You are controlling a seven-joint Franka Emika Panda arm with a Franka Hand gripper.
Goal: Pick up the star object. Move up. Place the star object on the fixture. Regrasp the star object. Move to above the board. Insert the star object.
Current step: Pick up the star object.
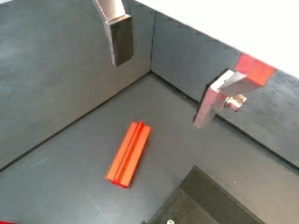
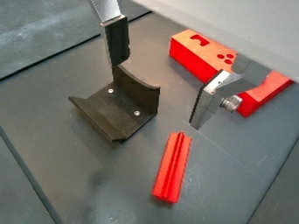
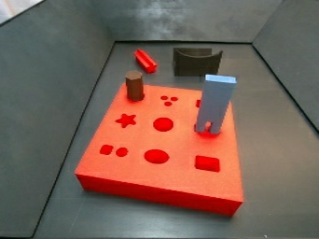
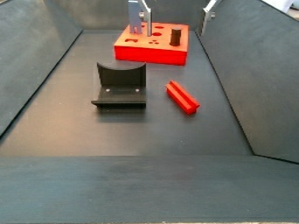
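A dark grey bin with sloping walls forms the workspace, and its flat floor [image 4: 70, 122] carries everything. The star object [image 4: 181, 96] lies flat on that floor, just beside the fixture [image 4: 121, 85] and apart from it, between the fixture and one side wall; the board [image 3: 159, 140] sits further along, toward an end wall, with the brown peg [image 3: 134, 86] and the light-blue post [image 3: 215, 105] standing in it. The gripper [image 2: 162, 74] hangs above the floor, its fingers spread wide with nothing between them, one finger [image 2: 115, 42] over the fixture and the other [image 2: 211, 102] nearer the board. By my reading, the first step is in hand: the star object is not yet picked up. The next move calls for centring the fingers over the star object, turning the wrist so they close across its narrow width, then descending. Its long axis lies along the floor, running slantwise, one end toward the board, the other toward the opposite end of the bin.
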